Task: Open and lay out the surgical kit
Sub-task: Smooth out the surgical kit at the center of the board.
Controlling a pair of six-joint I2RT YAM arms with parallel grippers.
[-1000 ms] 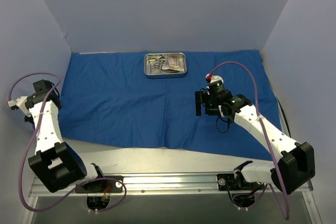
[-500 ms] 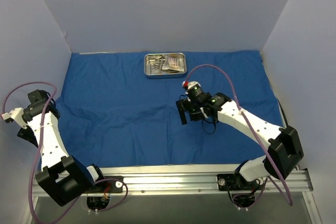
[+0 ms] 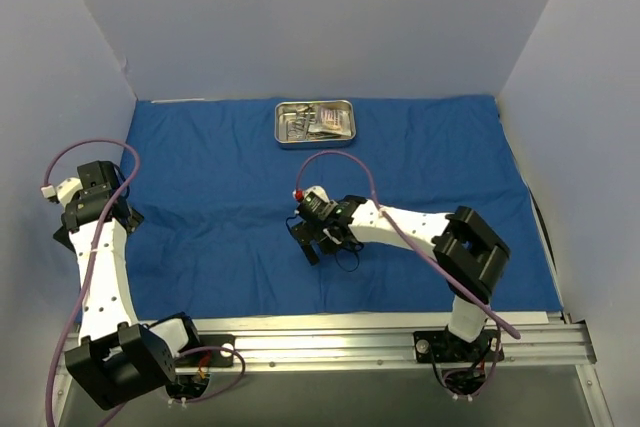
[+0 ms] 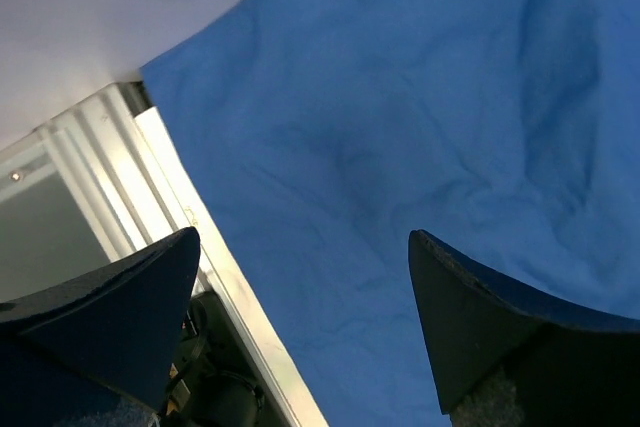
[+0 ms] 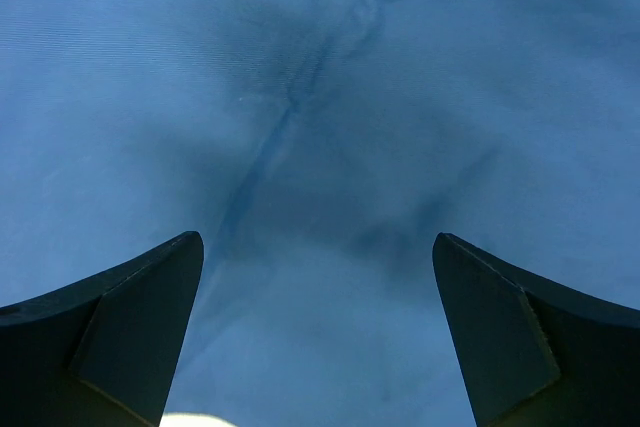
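At the bottom of the top view the alu rail (image 3: 320, 347) carries both arm bases. Just above it begins the blue cloth wrap (image 3: 220, 197), spread flat over most of the table, w/ its near edge along the rail. L gripper (image 4: 300, 247) is at the left edge of the frame, over the cloth's left border. In its wrist view the fingers stand wide apart w/ nothing btw them, only cloth and a piece of rail below. R gripper (image 5: 318, 242) is near ctr of the frame, a bit below the middle, pointing down at the cloth. Its fingers are also wide apart and hold nothing, and a crease (image 5: 270, 147) runs in the cloth under them. Farther, at top ctr, the steel tray (image 3: 315, 146) sits on the cloth, well apart from both grippers, w/ silver instruments (image 3: 295, 124) and packets (image 3: 332, 122) inside. Their details are too small to tell.
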